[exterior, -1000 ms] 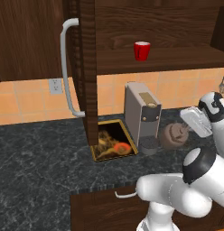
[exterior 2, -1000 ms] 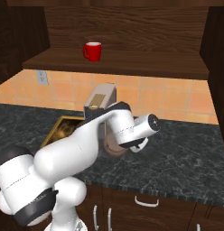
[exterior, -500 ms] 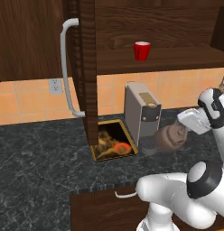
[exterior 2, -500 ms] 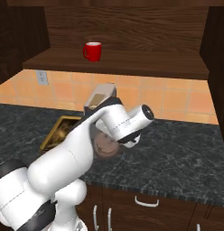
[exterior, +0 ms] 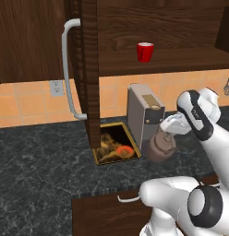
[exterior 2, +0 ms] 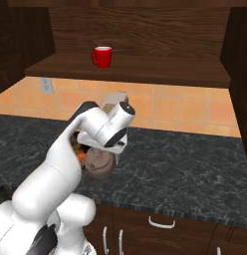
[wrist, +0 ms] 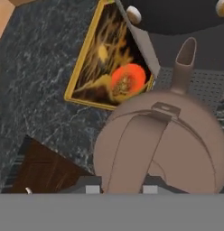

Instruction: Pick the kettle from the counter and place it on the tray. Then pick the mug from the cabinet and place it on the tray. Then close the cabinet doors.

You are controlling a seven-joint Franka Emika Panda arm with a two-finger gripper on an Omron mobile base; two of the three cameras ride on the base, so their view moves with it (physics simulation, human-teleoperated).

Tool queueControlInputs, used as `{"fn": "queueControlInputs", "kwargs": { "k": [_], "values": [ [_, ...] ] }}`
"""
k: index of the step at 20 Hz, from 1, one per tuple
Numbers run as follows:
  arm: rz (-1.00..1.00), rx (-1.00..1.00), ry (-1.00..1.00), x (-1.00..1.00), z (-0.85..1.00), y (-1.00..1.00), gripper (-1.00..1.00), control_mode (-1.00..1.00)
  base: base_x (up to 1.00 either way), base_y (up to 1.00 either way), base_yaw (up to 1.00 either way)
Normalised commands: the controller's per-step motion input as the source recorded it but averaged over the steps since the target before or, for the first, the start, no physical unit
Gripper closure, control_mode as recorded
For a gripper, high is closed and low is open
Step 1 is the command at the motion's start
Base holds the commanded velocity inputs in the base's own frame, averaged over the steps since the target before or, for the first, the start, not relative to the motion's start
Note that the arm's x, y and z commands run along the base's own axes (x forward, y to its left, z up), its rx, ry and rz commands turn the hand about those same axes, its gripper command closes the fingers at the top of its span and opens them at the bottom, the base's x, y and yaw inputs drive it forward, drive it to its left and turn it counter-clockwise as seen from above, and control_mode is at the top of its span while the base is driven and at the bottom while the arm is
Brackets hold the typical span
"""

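Now the kettle (wrist: 163, 149) by its handle in the hand (wrist: 119, 187), beside the tray's (wrist: 82, 63) rim.

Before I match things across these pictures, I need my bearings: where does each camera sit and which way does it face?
Left base view: behind the arm's left, facing the open cabinet; the arm rises lower right, the kettle at its gripper.
Right base view: behind its right, facing the same cabinet; the arm rises lower left.
Hand view: on the hand, looking down past the kettle's handle at the tray and counter.
Both base views share the mug, kettle, coffee machine and counter.
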Motion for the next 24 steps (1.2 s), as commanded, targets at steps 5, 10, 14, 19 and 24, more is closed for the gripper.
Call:
{"fn": "queueControlInputs", "kwargs": {
  "k": [5,10,14,19,24],
  "values": [
    [0.16,-0.17,0.00,0.00,0.00,1.00,1.00,-1.00,0.00,0.00,0.00],
    [0.11,-0.12,0.00,0.37,0.00,1.00,1.00,-1.00,0.00,0.00,0.00],
    [-0.08,-0.08,0.03,0.72,0.00,0.98,1.00,-1.00,0.00,0.00,0.00],
    [-0.25,-0.09,0.01,0.74,0.00,0.86,1.00,-1.00,0.00,0.00,0.00],
    [-0.23,-0.02,0.00,0.87,0.00,0.27,1.00,-1.00,0.00,0.00,0.00]
  ]
}}
